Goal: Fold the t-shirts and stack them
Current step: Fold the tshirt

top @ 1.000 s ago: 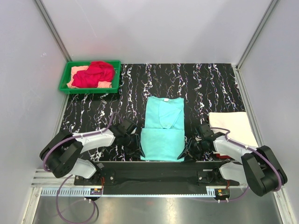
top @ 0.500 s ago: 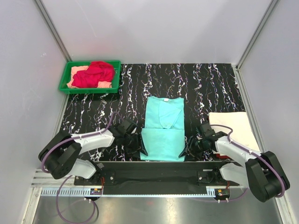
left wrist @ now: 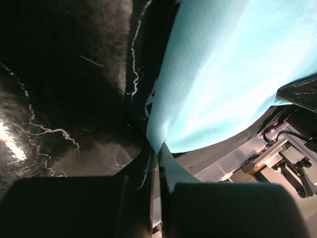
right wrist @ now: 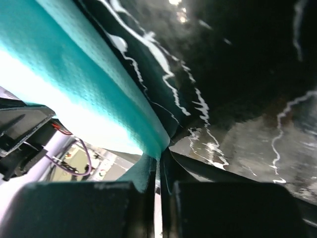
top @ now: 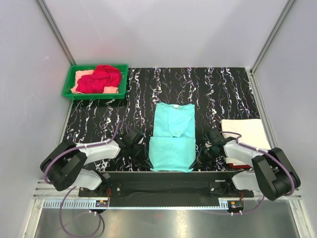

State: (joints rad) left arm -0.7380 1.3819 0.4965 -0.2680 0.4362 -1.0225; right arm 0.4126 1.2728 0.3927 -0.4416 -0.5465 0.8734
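The mint-teal t-shirt [top: 172, 139] lies lengthwise in the middle of the black marbled table, its near half doubled over. My left gripper [top: 146, 157] is shut on its near left corner; the cloth [left wrist: 218, 74] runs into the closed jaws [left wrist: 155, 153]. My right gripper [top: 199, 157] is shut on the near right corner, cloth [right wrist: 94, 94] pinched at the tips [right wrist: 161, 154]. A folded cream-white t-shirt [top: 246, 134] lies at the right. A red t-shirt [top: 100, 78] lies crumpled on a peach one [top: 80, 75].
The green plastic tray [top: 69, 88] holding the red and peach shirts stands at the far left corner. The black rail with the arm bases [top: 168, 184] runs along the near edge. Grey walls close the cell on three sides.
Both grippers have closed on the shirt's near corners. The near hem has shifted slightly. The other shirts have not moved.
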